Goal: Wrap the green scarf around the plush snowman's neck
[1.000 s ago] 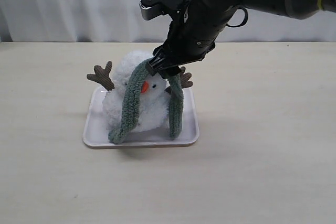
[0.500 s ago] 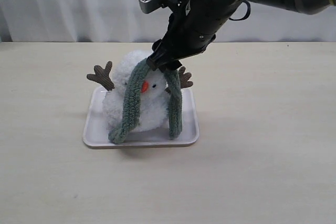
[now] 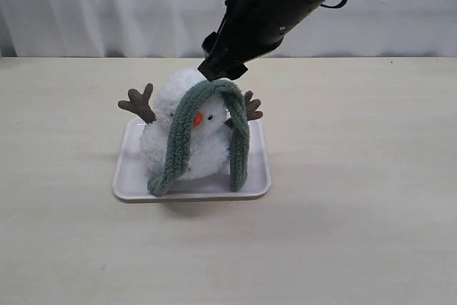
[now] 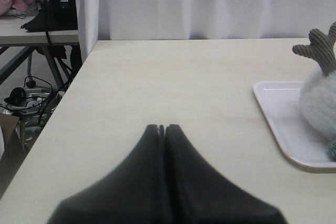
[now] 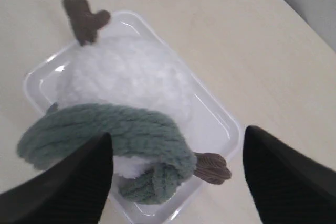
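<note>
Showing 1 plush snowman point(image 3: 207, 149) w/ 1 green scarf point(image 3: 239, 144), 1 tray point(image 3: 126, 176)

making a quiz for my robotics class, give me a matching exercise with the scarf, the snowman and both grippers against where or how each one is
Column one:
1. green scarf
2. plush snowman
3. left gripper
4. right gripper

Column two:
a. fingers shut, over the table, apart from the white tray
b. fingers open, above the snowman
c. sits in the white tray
d. draped over the snowman's head, both ends hanging down

Pairs: 1-d, 2-c, 3-a, 4-b
</note>
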